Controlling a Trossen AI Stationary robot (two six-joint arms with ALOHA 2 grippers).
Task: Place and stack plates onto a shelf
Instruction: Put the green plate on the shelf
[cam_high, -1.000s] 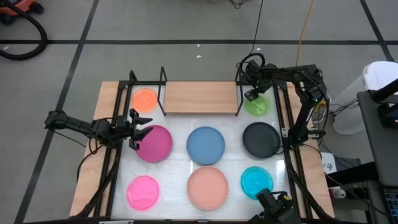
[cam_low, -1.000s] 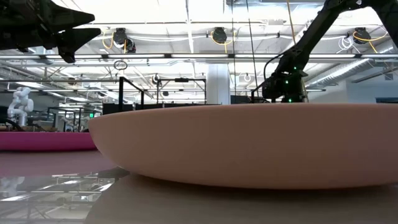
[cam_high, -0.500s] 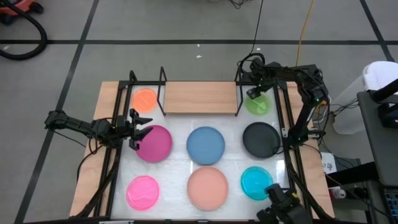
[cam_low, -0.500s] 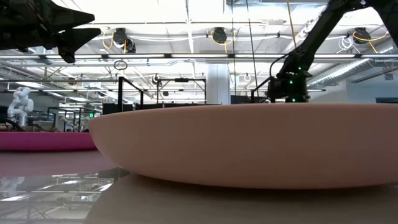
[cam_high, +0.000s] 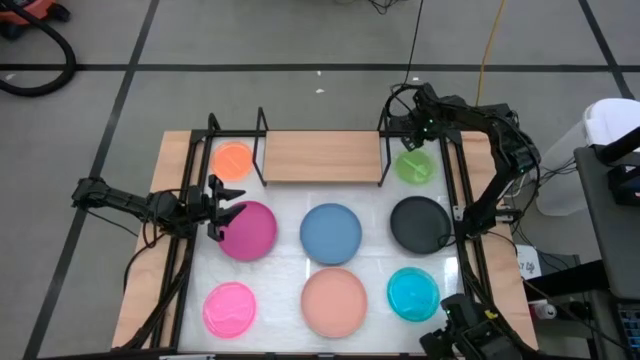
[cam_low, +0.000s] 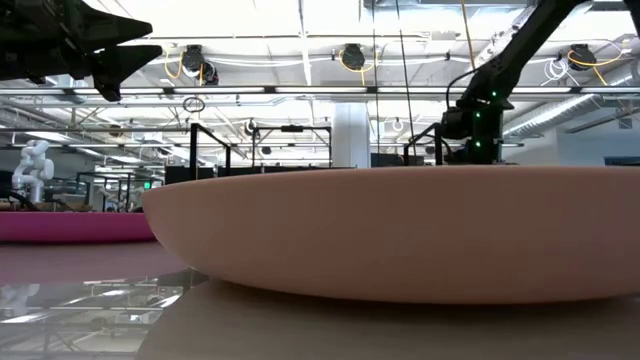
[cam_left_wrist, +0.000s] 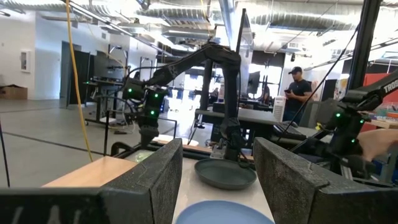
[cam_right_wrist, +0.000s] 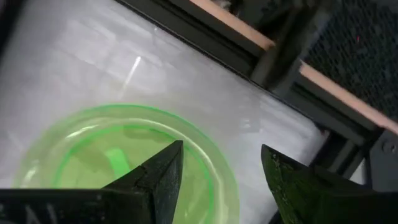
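The wooden shelf (cam_high: 322, 157) stands at the table's far edge. An orange plate (cam_high: 234, 160) lies to its left and a green plate (cam_high: 413, 168) to its right. The magenta (cam_high: 252, 232), blue (cam_high: 331, 232), black (cam_high: 420, 223), pink (cam_high: 230, 307), salmon (cam_high: 334, 300) and cyan (cam_high: 413, 293) plates lie flat on the white tabletop. My right gripper (cam_high: 416, 140) hangs open above the green plate's (cam_right_wrist: 112, 155) far rim, pointing down, with nothing between its fingers (cam_right_wrist: 161, 177). My left gripper (cam_high: 228, 208) waits open at the magenta plate's left edge, clear of it.
Black rod uprights (cam_high: 262, 125) stand at the shelf's ends, one pair (cam_high: 384, 150) close beside my right gripper. Dark frame rails (cam_high: 462, 200) run along both table sides. A person (cam_left_wrist: 297, 87) stands in the room beyond. The salmon plate (cam_low: 400, 235) fills the low view.
My right gripper has risen above the green plate and drifted toward the table's far right corner, rolling slightly and staying open. The green plate has stayed where it was.
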